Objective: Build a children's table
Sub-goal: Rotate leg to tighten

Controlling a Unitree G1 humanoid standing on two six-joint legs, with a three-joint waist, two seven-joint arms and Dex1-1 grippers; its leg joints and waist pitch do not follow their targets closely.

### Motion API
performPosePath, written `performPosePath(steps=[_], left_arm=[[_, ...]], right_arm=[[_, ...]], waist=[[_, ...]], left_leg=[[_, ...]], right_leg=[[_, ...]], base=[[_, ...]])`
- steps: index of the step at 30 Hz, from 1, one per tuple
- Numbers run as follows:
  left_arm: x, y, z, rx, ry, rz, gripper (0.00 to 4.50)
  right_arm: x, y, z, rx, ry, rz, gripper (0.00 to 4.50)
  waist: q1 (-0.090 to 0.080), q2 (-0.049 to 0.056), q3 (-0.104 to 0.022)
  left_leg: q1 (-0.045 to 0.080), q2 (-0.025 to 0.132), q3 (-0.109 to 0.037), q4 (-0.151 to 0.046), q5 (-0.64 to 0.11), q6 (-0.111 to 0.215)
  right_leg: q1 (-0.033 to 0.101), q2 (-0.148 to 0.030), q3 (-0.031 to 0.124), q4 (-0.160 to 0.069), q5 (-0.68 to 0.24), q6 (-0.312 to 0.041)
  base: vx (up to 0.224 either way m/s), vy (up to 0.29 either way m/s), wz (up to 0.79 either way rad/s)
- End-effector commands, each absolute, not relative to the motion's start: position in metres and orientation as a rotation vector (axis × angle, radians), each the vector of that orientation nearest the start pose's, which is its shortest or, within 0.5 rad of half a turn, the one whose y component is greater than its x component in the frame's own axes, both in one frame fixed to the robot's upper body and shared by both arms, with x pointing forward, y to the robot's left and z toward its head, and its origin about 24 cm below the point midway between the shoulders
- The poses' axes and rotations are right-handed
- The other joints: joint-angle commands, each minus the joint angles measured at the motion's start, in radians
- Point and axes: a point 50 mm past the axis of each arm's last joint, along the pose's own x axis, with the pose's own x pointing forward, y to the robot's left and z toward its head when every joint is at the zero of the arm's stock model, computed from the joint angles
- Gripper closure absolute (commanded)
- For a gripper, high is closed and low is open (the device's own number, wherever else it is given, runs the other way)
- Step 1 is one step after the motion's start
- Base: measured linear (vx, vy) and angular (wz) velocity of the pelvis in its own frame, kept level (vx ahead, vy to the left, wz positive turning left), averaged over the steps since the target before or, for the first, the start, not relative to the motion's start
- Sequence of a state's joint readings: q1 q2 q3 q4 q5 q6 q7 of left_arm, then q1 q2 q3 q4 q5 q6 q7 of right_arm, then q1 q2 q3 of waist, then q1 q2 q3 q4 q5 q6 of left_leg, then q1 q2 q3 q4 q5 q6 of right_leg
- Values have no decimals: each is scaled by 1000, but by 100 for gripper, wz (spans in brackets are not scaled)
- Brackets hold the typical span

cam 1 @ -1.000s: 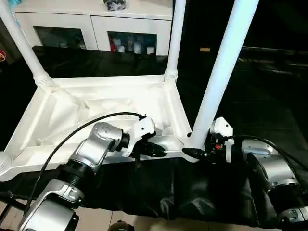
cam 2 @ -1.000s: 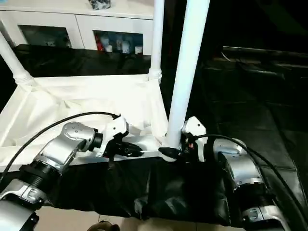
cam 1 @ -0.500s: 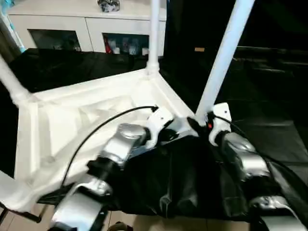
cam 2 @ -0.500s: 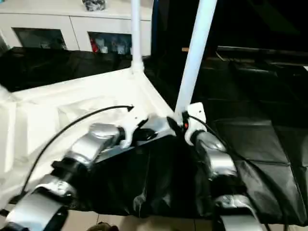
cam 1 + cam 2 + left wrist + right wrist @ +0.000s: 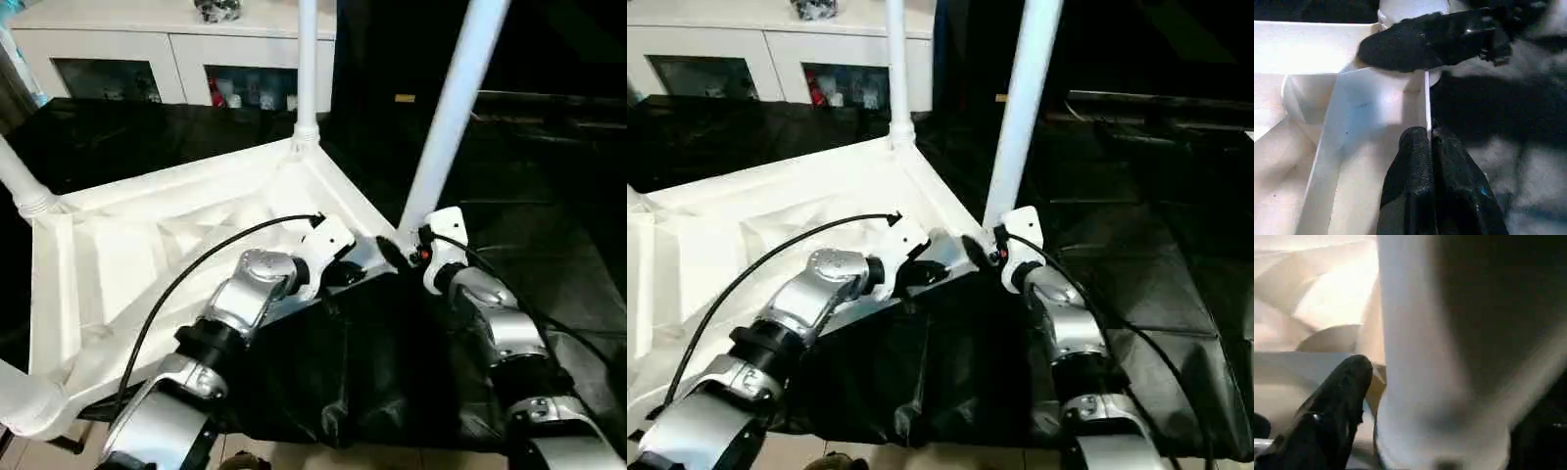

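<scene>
Children's table (image 5: 147, 255) lies upside down on the black-draped desk (image 5: 549, 264); right gripper (image 5: 397, 255) spread about the near upright leg (image 5: 446, 117), left gripper (image 5: 1427, 147) pinching the rim beside it

Room around the two grippers at the near corner of the upturned table

The left gripper (image 5: 1429, 147) is pinched shut on the table rim (image 5: 1426, 98), with the ribbed underside open beside it. Straight ahead, the way is blocked by the right gripper (image 5: 392, 257) and the near leg (image 5: 453, 108), which is flanked by its fingers (image 5: 1337, 396). Black cloth (image 5: 392, 382) is left free behind both.
</scene>
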State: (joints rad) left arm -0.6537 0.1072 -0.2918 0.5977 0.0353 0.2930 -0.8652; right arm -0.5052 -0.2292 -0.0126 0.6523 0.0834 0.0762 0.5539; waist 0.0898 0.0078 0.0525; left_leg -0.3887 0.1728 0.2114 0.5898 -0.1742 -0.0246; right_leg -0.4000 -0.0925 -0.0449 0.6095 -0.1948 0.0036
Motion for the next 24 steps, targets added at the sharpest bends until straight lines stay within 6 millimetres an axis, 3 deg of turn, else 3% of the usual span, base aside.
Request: performPosePath(steps=[1, 4, 9, 15, 17, 20, 22, 24], left_arm=[[318, 46, 57, 254, 369, -1270, 450], [316, 53, 57, 264, 381, -1304, 450], [312, 68, 58, 282, 406, -1389, 450], [307, 83, 59, 302, 432, -1473, 450], [306, 86, 59, 309, 442, -1485, 450], [305, 89, 58, 315, 464, -1515, 450], [305, 89, 58, 316, 466, -1517, 450], [305, 89, 58, 319, 468, -1524, 450]], right_arm=[[330, -159, 38, -94, 253, 665, 73], [322, -161, 40, -130, 250, 794, 73], [303, -166, 44, -139, 275, 1025, 73], [291, -169, 46, -126, 305, 1182, 73], [288, -169, 46, -120, 317, 1206, 107], [283, -168, 44, -131, 352, 1257, 109], [282, -168, 43, -132, 357, 1263, 146], [281, -167, 43, -135, 365, 1278, 149]], waist=[[0, -9, -65], [0, -9, -66], [6, -7, -61], [12, -6, -58], [14, -5, -59], [16, -6, -60], [18, -5, -61], [21, -6, -61]], left_leg=[[21, 58, -32, -69, -197, 58], [22, 59, -31, -66, -186, 78], [27, 63, -33, -72, -249, 59], [28, 67, -32, -75, -271, 45], [28, 68, -33, -77, -269, 39], [28, 66, -33, -75, -257, 37], [28, 66, -32, -74, -250, 39], [27, 66, -33, -74, -241, 40]], right_leg=[[44, -62, 36, -72, -108, -243], [44, -61, 36, -68, -77, -258], [43, -61, 36, -78, -180, -249], [38, -62, 37, -80, -221, -246], [37, -62, 37, -79, -219, -247], [38, -63, 37, -76, -195, -252], [38, -63, 38, -74, -185, -254], [39, -64, 37, -74, -175, -256]], base=[[0, 0, 0], [0, 0, 0], [0, 0, 0], [0, 0, 0], [0, 0, 0], [0, 0, 0], [0, 0, 0], [0, 0, 0]])
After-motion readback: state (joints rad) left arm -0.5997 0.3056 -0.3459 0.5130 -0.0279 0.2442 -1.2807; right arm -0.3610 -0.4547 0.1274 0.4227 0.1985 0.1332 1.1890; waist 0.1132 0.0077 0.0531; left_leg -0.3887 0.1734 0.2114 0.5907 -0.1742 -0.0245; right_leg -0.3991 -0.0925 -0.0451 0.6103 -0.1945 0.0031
